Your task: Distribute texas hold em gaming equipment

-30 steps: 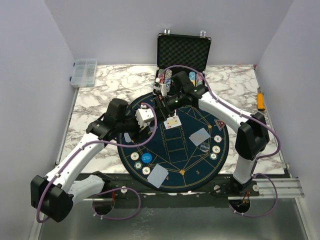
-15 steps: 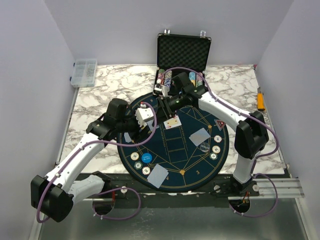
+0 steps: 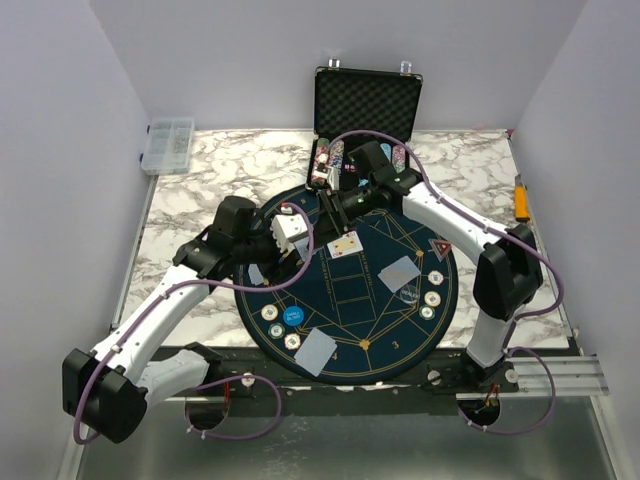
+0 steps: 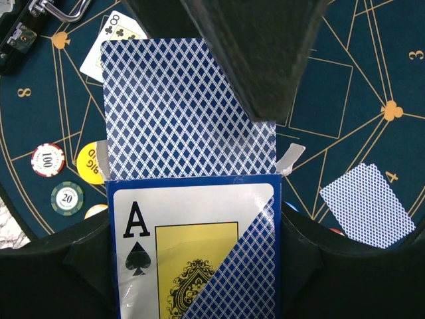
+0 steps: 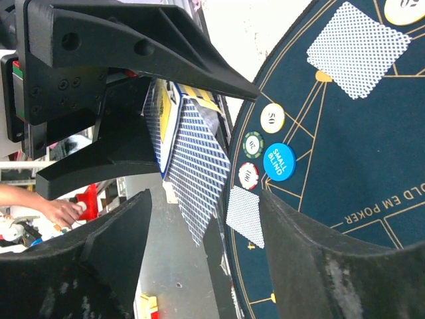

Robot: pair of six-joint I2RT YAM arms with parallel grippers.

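In the left wrist view the card box [image 4: 192, 252] runs off the bottom edge, so we see only its upper part. A dark finger [image 4: 255, 60] reaching in from the top covers the upper right corner of the blue-backed card [image 4: 172, 113] that sticks out of the box. That card hides most of a face-up card [image 4: 109, 40], leaving us one corner with an 8 and a club. It also hides about half of the yellow disc [image 4: 89, 163].

In the top view the chips [image 3: 338, 155] in the open case [image 3: 365, 100] are too small for us to tell apart.

In the right wrist view a pale chip [image 5: 406, 6] is cut by the top edge, and the mat [image 5: 345, 166] lettering is cut off at the right edge.
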